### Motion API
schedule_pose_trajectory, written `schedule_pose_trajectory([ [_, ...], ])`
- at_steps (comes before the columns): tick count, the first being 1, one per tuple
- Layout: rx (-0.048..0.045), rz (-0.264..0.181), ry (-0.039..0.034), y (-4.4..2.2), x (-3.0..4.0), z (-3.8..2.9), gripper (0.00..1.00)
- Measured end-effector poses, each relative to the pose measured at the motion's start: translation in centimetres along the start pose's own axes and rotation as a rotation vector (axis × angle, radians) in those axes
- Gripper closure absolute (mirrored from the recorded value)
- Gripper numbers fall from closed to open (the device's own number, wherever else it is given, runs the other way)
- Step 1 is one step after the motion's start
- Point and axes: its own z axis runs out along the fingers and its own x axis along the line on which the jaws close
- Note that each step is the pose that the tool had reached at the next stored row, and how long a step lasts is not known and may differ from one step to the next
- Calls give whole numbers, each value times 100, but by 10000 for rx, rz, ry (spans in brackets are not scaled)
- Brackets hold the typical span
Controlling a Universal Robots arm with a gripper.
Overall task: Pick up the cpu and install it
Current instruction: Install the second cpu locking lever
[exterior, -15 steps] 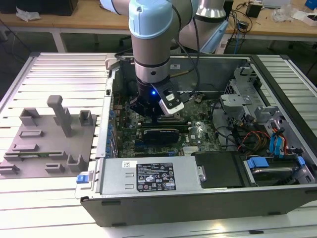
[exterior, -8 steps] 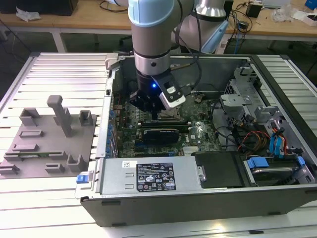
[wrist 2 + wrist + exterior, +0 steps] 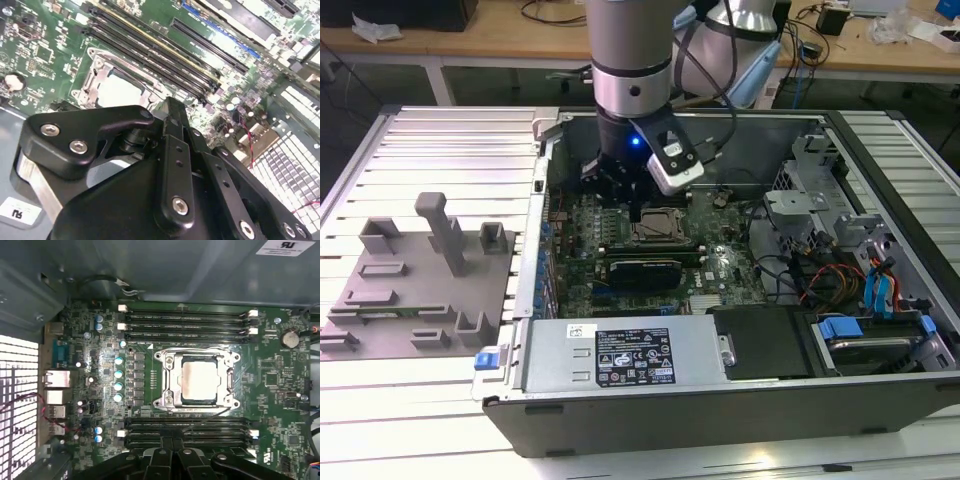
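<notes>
First wrist view: the cpu lies flat and square inside the socket frame on the motherboard, memory slots either side. The gripper hangs just above it in the open computer case; its fingers are closed, with nothing between them. Doing this well likely means checking that the chip sits level, untilted.

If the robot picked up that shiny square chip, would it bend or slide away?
Probably not bend: the cpu looks like a flat, stiff metal-topped square. Its smooth pale top may be slippery. It sits inside the metal socket frame, so a push likely wouldn't slide it. It has no round sides to roll on.
</notes>
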Motion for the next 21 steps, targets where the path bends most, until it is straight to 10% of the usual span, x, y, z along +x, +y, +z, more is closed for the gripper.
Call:
schedule_pose_trajectory([
  [4, -2, -45, 11, -5, -204, 64, 89],
  [16, -67, -904, 61, -16, -154, 288, 89],
  [21, 2, 153, 26, -18, -140, 376, 89],
])
